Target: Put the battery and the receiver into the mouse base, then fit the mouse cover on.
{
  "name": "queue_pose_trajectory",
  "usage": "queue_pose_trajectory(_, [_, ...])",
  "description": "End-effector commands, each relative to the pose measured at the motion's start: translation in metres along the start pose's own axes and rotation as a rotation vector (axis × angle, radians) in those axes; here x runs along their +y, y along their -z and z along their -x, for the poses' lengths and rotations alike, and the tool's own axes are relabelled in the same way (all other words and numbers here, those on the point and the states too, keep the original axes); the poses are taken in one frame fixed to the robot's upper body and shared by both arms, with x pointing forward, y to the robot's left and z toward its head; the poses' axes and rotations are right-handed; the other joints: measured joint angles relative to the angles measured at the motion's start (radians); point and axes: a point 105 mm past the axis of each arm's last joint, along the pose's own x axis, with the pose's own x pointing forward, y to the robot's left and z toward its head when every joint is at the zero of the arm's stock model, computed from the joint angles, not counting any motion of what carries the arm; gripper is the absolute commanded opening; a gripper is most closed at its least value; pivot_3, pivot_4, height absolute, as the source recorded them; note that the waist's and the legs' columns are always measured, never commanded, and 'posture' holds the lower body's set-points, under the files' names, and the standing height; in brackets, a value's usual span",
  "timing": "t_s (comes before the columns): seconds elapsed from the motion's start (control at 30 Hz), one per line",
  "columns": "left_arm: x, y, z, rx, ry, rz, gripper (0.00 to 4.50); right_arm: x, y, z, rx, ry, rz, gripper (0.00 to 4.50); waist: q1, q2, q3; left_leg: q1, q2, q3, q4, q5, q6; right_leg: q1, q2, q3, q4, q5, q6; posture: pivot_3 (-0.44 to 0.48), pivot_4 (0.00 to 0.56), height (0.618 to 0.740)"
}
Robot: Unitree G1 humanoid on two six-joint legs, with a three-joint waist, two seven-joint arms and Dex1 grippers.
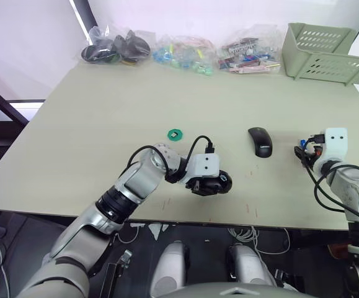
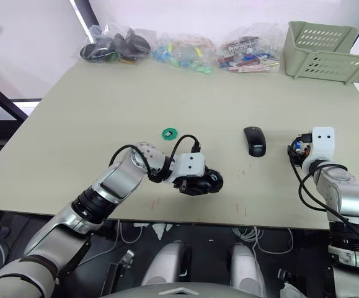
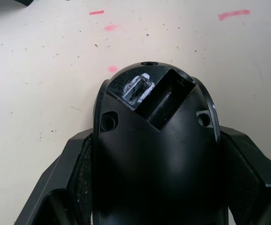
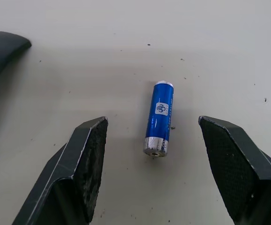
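Can read little. Mouse cover [image 1: 260,141] carries small white lettering near its 6 o'clock end, reading "Lenovo". Battery [image 4: 159,117] bears white square logo, unreadable.

- Left arm [image 1: 132,180]: silver-grey shells, black ribbed joint, looped black cable
- White blocky wrist housings on both arms
- Right gripper [image 4: 151,164]: black fingers with textured pads [image 4: 95,154]
- Right forearm [image 1: 353,192]: grey, black cabling

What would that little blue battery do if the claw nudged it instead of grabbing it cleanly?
The battery is a smooth cylinder lying on its side on the flat table, so a nudge across its length would probably roll it. It looks rigid, unlikely to bend. The open right claw straddles it, so closing squarely should trap it, though its slick skin might slip.
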Motion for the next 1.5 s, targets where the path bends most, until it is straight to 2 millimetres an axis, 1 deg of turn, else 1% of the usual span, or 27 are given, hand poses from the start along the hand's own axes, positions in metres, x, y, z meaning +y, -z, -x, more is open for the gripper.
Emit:
queue_pose_trajectory(0.03, [-0.007,0.014,-0.008,0.054,0.019,0.026,2.95,-0.009,-0.013,0.0,-0.047,0.047,-0.013,2.99,0.0,0.0,0.0,0.0,0.0,0.0,0.0,0.0,0.0,0.0,0.0,0.0,0.0,0.0,0.0,0.0,0.15,0.74])
queue_pose_trajectory(0.1, [-0.006,0.014,-0.008,0.055,0.017,0.026,2.95,-0.009,-0.008,-0.002,-0.03,0.051,-0.028,2.36,0.0,0.0,0.0,0.0,0.0,0.0,0.0,0.0,0.0,0.0,0.0,0.0,0.0,0.0,0.0,0.0,0.15,0.74])
queue_pose_trajectory(0.2, [-0.005,0.014,-0.008,0.055,0.015,0.028,2.95,-0.009,-0.005,-0.002,-0.023,0.047,-0.027,0.72,0.0,0.0,0.0,0.0,0.0,0.0,0.0,0.0,0.0,0.0,0.0,0.0,0.0,0.0,0.0,0.0,0.15,0.74])
queue_pose_trajectory(0.23, [-0.005,0.014,-0.008,0.055,0.014,0.028,2.95,-0.008,-0.005,-0.002,-0.025,0.046,-0.03,0.3,0.0,0.0,0.0,0.0,0.0,0.0,0.0,0.0,0.0,0.0,0.0,0.0,0.0,0.0,0.0,0.0,0.15,0.74])
queue_pose_trajectory(0.27, [-0.005,0.014,-0.008,0.053,0.013,0.029,2.95,-0.009,-0.007,0.0,-0.033,0.041,-0.026,0.2,-0.001,0.0,0.0,0.0,0.0,0.0,0.0,0.0,0.0,0.0,0.0,0.0,0.0,0.0,0.0,0.0,0.15,0.74])
queue_pose_trajectory(0.37, [-0.004,0.013,-0.009,0.051,0.01,0.027,2.95,-0.007,-0.016,0.008,-0.065,0.012,0.008,0.15,0.0,0.0,0.0,0.0,0.0,0.0,0.0,0.0,0.0,0.0,0.0,0.0,0.0,0.0,0.0,0.0,0.15,0.74])
queue_pose_trajectory(0.47, [-0.005,0.013,-0.009,0.051,0.015,0.026,2.95,0.008,-0.026,0.027,-0.082,-0.124,0.101,0.15,0.002,0.002,0.001,0.0,0.0,0.0,0.0,0.0,0.0,0.0,0.0,0.0,0.0,0.0,0.0,0.0,0.15,0.74])
queue_pose_trajectory(0.6, [-0.006,0.014,-0.009,0.058,0.024,0.022,2.95,0.031,-0.039,0.071,-0.07,-0.329,0.218,0.15,0.0,0.003,0.0,-0.001,0.0,-0.001,0.0,0.0,0.0,0.0,0.0,0.0,0.0,0.0,0.0,0.0,0.15,0.74])
queue_pose_trajectory(0.67, [-0.007,0.013,-0.009,0.059,0.032,0.021,2.95,0.05,-0.034,0.097,0.029,-0.496,0.261,0.15,0.0,0.003,0.0,-0.001,0.001,-0.001,-0.001,0.0,0.0,0.0,0.001,-0.001,-0.001,-0.001,0.0,0.0,0.15,0.74])
queue_pose_trajectory(0.7, [-0.007,0.013,-0.01,0.061,0.038,0.019,2.95,0.059,-0.029,0.111,0.12,-0.567,0.288,0.15,0.0,0.003,0.0,-0.001,0.001,-0.002,-0.001,0.0,0.0,0.0,0.001,-0.001,-0.001,-0.001,0.001,0.0,0.15,0.74])
queue_pose_trajectory(0.73, [-0.008,0.013,-0.01,0.063,0.043,0.017,2.95,0.064,-0.026,0.12,0.191,-0.597,0.347,0.15,-0.001,0.003,0.001,-0.001,0.002,-0.002,0.0,0.0,0.0,0.0,0.001,-0.001,-0.001,-0.001,0.001,0.0,0.15,0.74])
queue_pose_trajectory(0.8, [-0.009,0.013,-0.01,0.066,0.049,0.014,2.95,0.072,-0.025,0.129,0.271,-0.641,0.383,0.15,-0.003,0.002,0.001,0.0,0.003,-0.004,0.0,0.0,0.0,-0.001,0.0,0.0,-0.001,-0.001,0.001,0.0,0.15,0.74])
queue_pose_trajectory(0.87, [-0.009,0.013,-0.011,0.068,0.053,0.01,2.95,0.093,-0.029,0.136,0.307,-0.78,0.335,0.15,-0.004,-0.002,-0.001,0.0,0.003,-0.005,0.0,0.0,0.0,-0.001,0.0,0.0,-0.002,0.0,0.001,0.0,0.15,0.74])
queue_pose_trajectory(0.93, [-0.007,0.012,-0.012,0.069,0.056,0.004,2.95,0.113,-0.027,0.136,0.35,-0.884,0.328,0.15,-0.007,-0.002,-0.001,0.0,0.004,-0.005,0.0,0.0,0.0,-0.001,0.0,-0.001,-0.002,0.0,0.001,0.0,0.15,0.74])
queue_pose_trajectory(0.97, [-0.007,0.012,-0.012,0.069,0.06,0.0,2.95,0.12,-0.021,0.135,0.388,-0.912,0.345,0.15,-0.005,-0.002,-0.001,0.0,0.004,-0.005,0.0,0.0,0.0,-0.001,0.0,0.0,-0.002,0.0,0.001,0.0,0.15,0.74])
queue_pose_trajectory(1.03, [-0.007,0.011,-0.013,0.069,0.066,-0.005,2.95,0.127,-0.013,0.13,0.442,-0.914,0.375,0.15,0.001,-0.002,-0.001,-0.002,0.004,-0.005,-0.001,0.0,0.0,-0.002,0.0,-0.002,-0.003,-0.001,0.0,0.0,0.15,0.74])
queue_pose_trajectory(1.1, [-0.007,0.013,-0.013,0.075,0.068,-0.011,2.95,0.138,-0.014,0.117,0.439,-0.912,0.323,0.15,-0.001,-0.002,-0.001,-0.006,0.004,-0.005,-0.002,0.0,0.0,-0.004,-0.002,-0.003,-0.004,0.001,-0.003,0.0,0.15,0.74])
queue_pose_trajectory(1.17, [-0.005,0.014,-0.012,0.079,0.066,-0.011,2.95,0.148,-0.011,0.112,0.443,-0.915,0.31,0.15,-0.002,-0.001,-0.001,-0.008,0.003,-0.005,-0.001,-0.001,0.002,-0.005,-0.002,-0.001,-0.005,0.002,-0.004,0.0,0.15,0.74])
queue_pose_trajectory(1.23, [-0.004,0.014,-0.012,0.081,0.061,-0.007,2.95,0.155,-0.008,0.105,0.446,-0.895,0.277,0.15,0.0,-0.001,-0.001,-0.009,0.002,-0.004,-0.001,-0.001,0.002,-0.006,-0.002,-0.002,-0.005,0.002,-0.004,0.0,0.15,0.74])
queue_pose_trajectory(1.3, [-0.003,0.015,-0.012,0.083,0.057,-0.004,2.95,0.16,-0.006,0.102,0.448,-0.893,0.25,0.15,0.001,-0.001,-0.001,-0.011,0.003,-0.004,0.0,-0.001,0.002,-0.006,-0.001,-0.005,-0.005,0.002,-0.004,0.0,0.15,0.74])
queue_pose_trajectory(1.5, [-0.002,0.014,-0.015,0.081,0.051,0.001,2.95,0.172,0.003,0.106,0.464,-0.914,0.232,0.15,-0.001,-0.001,-0.001,-0.01,0.003,-0.005,0.0,-0.001,0.002,-0.006,-0.001,-0.005,-0.004,0.002,-0.003,0.0,0.15,0.74])
